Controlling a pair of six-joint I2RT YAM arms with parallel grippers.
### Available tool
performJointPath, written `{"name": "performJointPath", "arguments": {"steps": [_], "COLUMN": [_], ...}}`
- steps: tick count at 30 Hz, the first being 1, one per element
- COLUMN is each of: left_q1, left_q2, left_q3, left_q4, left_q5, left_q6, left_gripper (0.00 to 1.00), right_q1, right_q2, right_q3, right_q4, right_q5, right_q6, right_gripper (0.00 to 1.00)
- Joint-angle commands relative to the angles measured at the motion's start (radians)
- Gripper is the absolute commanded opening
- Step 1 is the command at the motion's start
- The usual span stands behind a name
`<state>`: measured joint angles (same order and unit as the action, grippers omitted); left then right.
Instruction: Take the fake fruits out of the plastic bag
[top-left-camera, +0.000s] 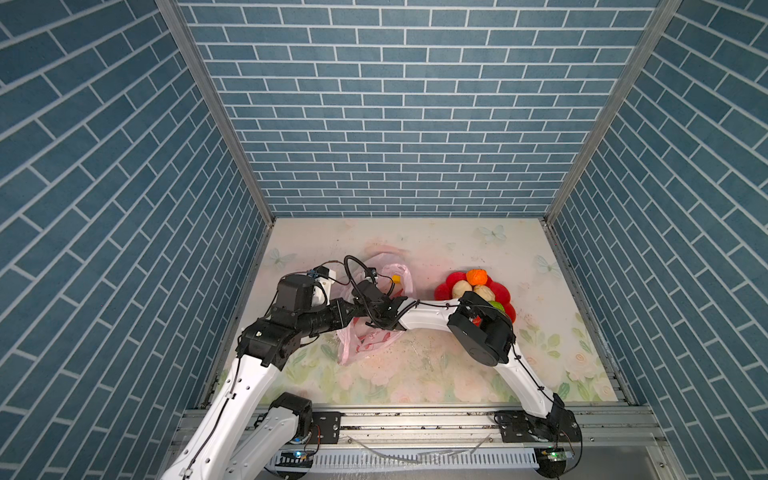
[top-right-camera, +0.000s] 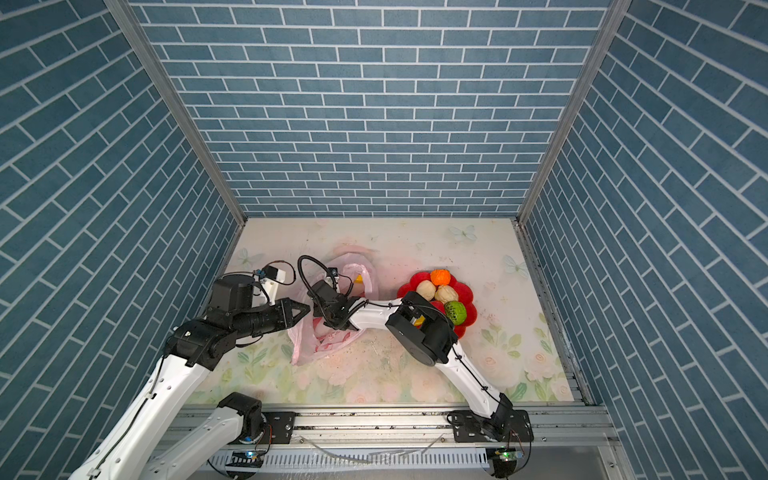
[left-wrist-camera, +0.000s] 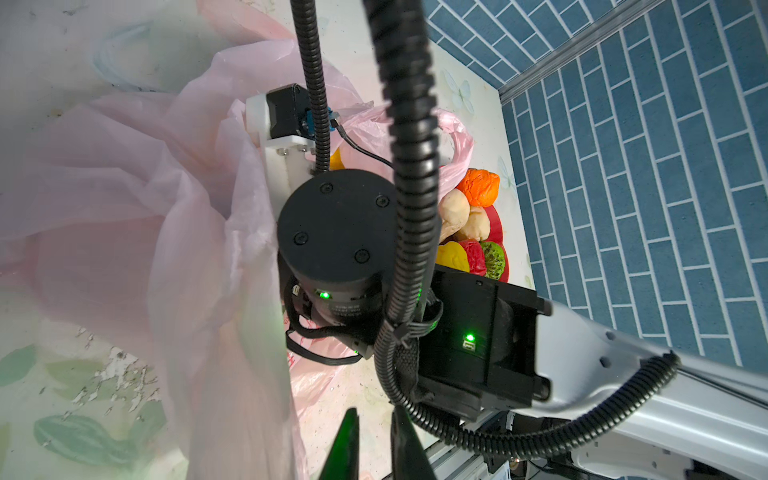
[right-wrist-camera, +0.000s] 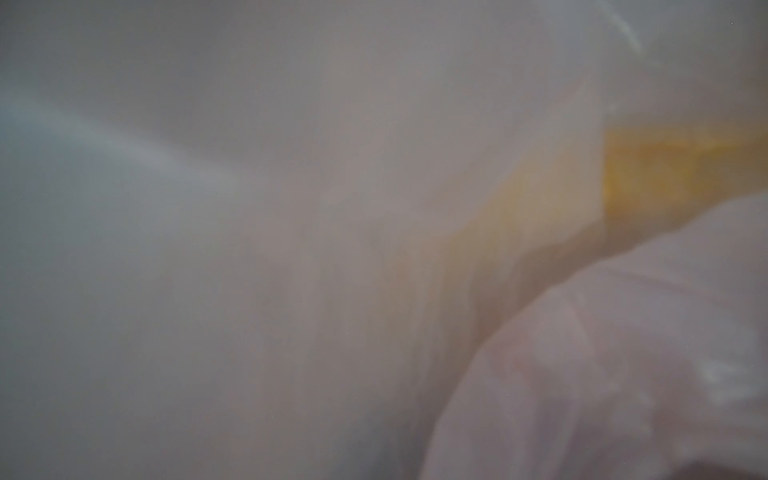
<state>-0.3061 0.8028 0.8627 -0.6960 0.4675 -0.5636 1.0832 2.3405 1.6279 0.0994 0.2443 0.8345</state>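
Banana (top-left-camera: 397, 279) inside pink plastic bag (top-left-camera: 353, 353)

plastic bag (top-left-camera: 351, 351): translucent pink (red print) | dish (top-left-camera: 503, 294): red | walls (top-left-camera: 374, 124): blue brick | mat (top-left-camera: 415, 374): floral

The plastic bag (top-left-camera: 353, 351) is thin, translucent, crinkled; the table covering (top-left-camera: 415, 374) matt, flaking.

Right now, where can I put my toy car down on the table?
Bare table runs along the back wall, and in front between the plastic bag and the metal rail. Crowded: around the bag, and fake fruits fill the red dish.
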Motion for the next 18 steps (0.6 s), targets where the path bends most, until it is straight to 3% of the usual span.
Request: {"name": "performJointPath", "arguments": {"steps": [1,7,12,18], "left_q1": [-0.005,-0.005,-0.005,-0.005], "left_q2": [-0.015,0.013,0.069,0.12], "left_q3": [0.041,0.084,0.101,0.1], "left_q4": [-0.069,-0.173,-0.203,-0.211], "left_q5": [-0.045,-0.103,-0.12,-0.164], "left_q6": [0.04,0.107,0.152,0.19], "left_gripper": [0.17,0.19,0.37,0.51], "right_q1": [-0.008,-0.009,-0.009,-0.009], "right_q2": [0.019,0.003,-0.001,0.001], "right_q3": [0.004,-0.023,-0.03,-0.027], "right_q4": [-0.013,0.0,0.005,0.007], "right_q5": [0.009,0.014,0.015,0.011], "right_q6": [0.029,0.035,0.035,0.035], "right_gripper": [0.11,0.08,0.08,0.07]}}
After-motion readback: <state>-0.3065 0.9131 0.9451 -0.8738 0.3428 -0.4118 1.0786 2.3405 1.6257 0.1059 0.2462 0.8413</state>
